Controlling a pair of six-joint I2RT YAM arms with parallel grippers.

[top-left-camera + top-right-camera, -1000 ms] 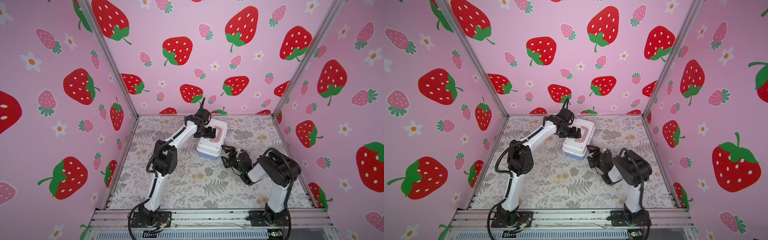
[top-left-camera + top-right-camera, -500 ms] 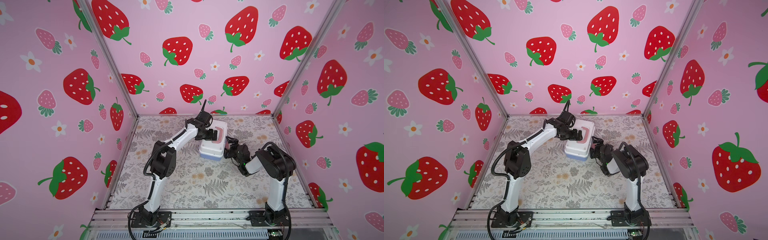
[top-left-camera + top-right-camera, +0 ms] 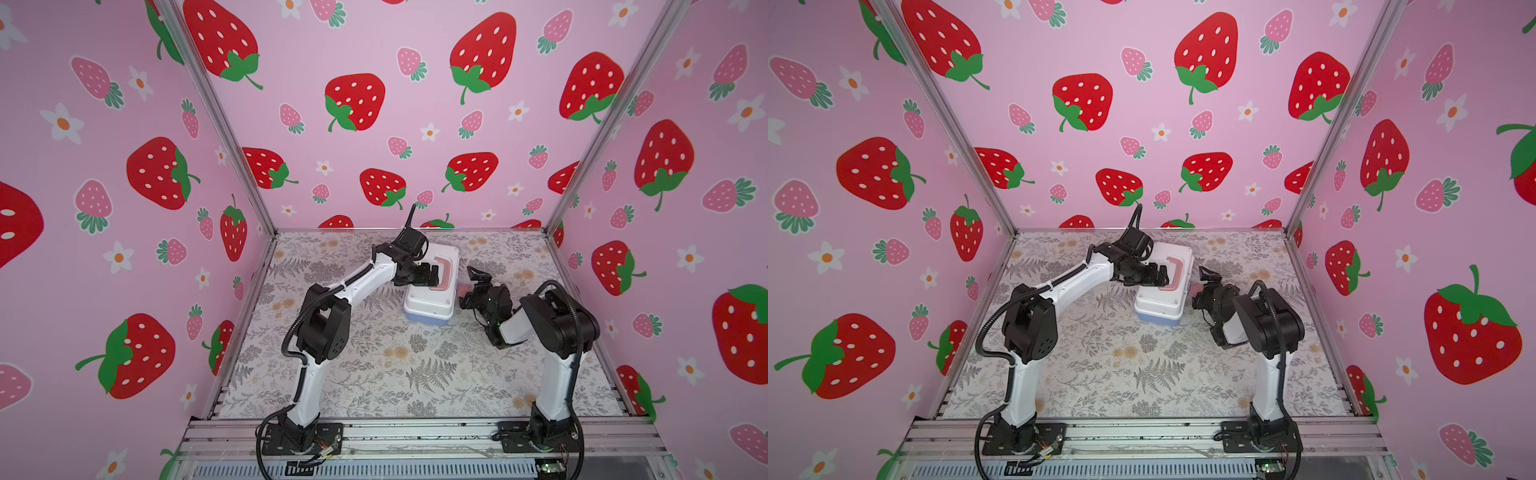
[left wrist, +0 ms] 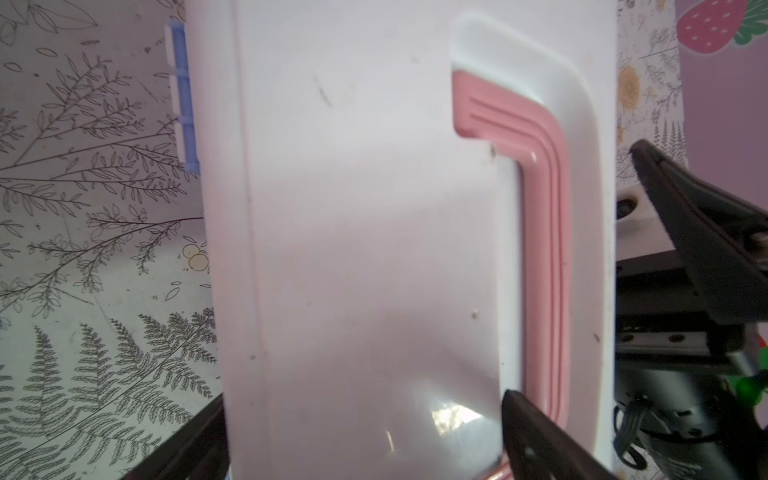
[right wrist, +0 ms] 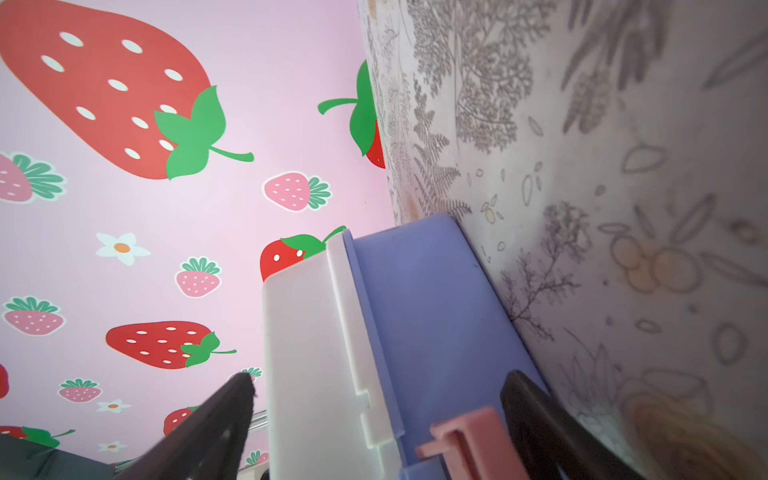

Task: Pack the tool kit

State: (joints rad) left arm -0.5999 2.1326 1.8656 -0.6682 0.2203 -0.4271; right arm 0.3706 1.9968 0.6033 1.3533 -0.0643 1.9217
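The small plastic tool kit (image 3: 428, 297) has a white lid (image 4: 353, 208) and a blue bottom (image 5: 415, 311). It sits on the flowery desk (image 3: 415, 374), near the back and a bit right of the middle. The lid is down flat, and the pink handle (image 4: 544, 249) lies folded on top. I see no tools outside it in both top views, so the packing part looks done. The little pink latch (image 5: 461, 440) on the front sticks out, so I think it is not snapped shut yet. That looks like the last job. The left gripper (image 3: 428, 277) is over the lid with its fingers (image 4: 536, 440) wide, holding nothing. The right gripper (image 3: 467, 286) is at the latch side. Its fingers (image 5: 232, 415) are wide too, one by the lid top and one by the desk, not squeezing.
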